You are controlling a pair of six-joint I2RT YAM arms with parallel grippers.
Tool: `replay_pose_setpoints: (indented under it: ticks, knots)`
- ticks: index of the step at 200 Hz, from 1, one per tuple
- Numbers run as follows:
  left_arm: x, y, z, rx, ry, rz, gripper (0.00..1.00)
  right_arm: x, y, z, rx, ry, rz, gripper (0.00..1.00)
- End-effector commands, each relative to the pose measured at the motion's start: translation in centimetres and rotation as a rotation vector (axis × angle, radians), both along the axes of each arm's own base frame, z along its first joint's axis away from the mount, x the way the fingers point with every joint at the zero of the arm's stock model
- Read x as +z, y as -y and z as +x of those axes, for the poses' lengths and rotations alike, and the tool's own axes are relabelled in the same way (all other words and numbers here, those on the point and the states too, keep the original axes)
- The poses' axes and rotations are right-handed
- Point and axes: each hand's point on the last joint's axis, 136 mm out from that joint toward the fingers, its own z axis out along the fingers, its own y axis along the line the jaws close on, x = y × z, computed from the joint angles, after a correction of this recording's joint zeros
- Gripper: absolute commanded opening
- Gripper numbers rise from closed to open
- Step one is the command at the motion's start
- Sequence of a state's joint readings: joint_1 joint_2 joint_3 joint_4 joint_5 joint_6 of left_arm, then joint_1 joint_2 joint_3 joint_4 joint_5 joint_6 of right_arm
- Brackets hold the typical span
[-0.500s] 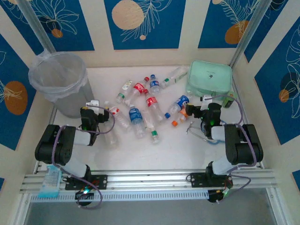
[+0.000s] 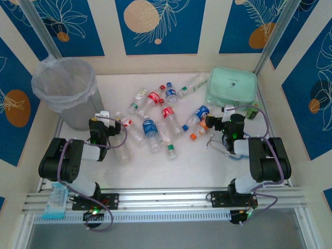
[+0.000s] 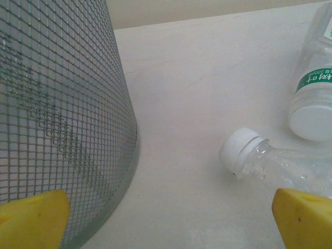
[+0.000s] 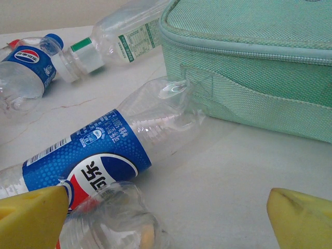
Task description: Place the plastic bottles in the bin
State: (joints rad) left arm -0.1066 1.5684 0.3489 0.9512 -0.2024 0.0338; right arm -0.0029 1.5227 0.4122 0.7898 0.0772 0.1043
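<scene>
Several clear plastic bottles (image 2: 155,116) lie scattered mid-table between the arms. The grey mesh bin (image 2: 78,116), lined with a clear bag, stands at the back left. My left gripper (image 2: 104,122) sits low beside the bin's base, open, with bare table between its yellow pads (image 3: 36,218). In the left wrist view the bin wall (image 3: 57,114) is to the left and a white-capped bottle (image 3: 241,150) to the right. My right gripper (image 2: 214,123) is open and holds nothing. A blue-labelled bottle (image 4: 104,150) and an orange-capped clear bottle (image 4: 111,218) lie by its left finger.
A mint green zip case (image 2: 232,85) lies at the back right, close ahead of the right gripper, its side (image 4: 249,62) touching the blue-labelled bottle's base. A small dark can (image 2: 252,112) sits by the case. A blue packet (image 2: 56,199) rests on the front rail.
</scene>
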Motion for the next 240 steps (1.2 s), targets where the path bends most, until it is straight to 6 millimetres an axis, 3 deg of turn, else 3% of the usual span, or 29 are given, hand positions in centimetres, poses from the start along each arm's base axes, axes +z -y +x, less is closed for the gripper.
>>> replay_pose_setpoints:
  ticks: [1,91,109,134,145,174,189,213,240]
  knots:
    - [1.0,-0.2,0.5,0.006,0.037,-0.006,1.00,0.5,-0.1,0.3,0.010,0.015,0.004,0.99]
    - [1.0,-0.2,0.6,0.003,0.034,-0.007,1.00,0.6,-0.1,0.3,0.008,0.020,0.002,0.99]
    - [1.3,0.2,0.6,-0.019,0.038,-0.003,1.00,1.1,0.8,0.5,-0.047,0.002,0.012,0.99]
    - [3.5,0.0,0.4,-0.006,0.005,0.003,1.00,3.0,1.4,0.8,-0.082,-0.060,0.014,0.99]
    - [5.7,0.0,0.1,-0.008,0.034,-0.002,1.00,3.8,1.0,0.6,-0.088,-0.080,0.001,0.99]
    - [11.9,0.9,-1.6,-0.009,0.087,-0.153,1.00,4.6,-0.1,-2.0,-0.189,-0.259,0.036,0.99]
    - [13.9,1.7,-2.7,-0.009,0.048,-0.217,1.00,4.1,-1.2,-4.2,-0.204,-0.374,0.072,0.99]
    - [15.2,3.7,-4.6,0.001,-0.032,-0.346,1.00,2.7,-2.5,-7.8,-0.220,-0.546,0.091,0.99]
    - [14.6,6.5,-6.3,0.028,-0.118,-0.448,1.00,2.0,-5.1,-10.8,-0.168,-0.697,0.191,0.99]
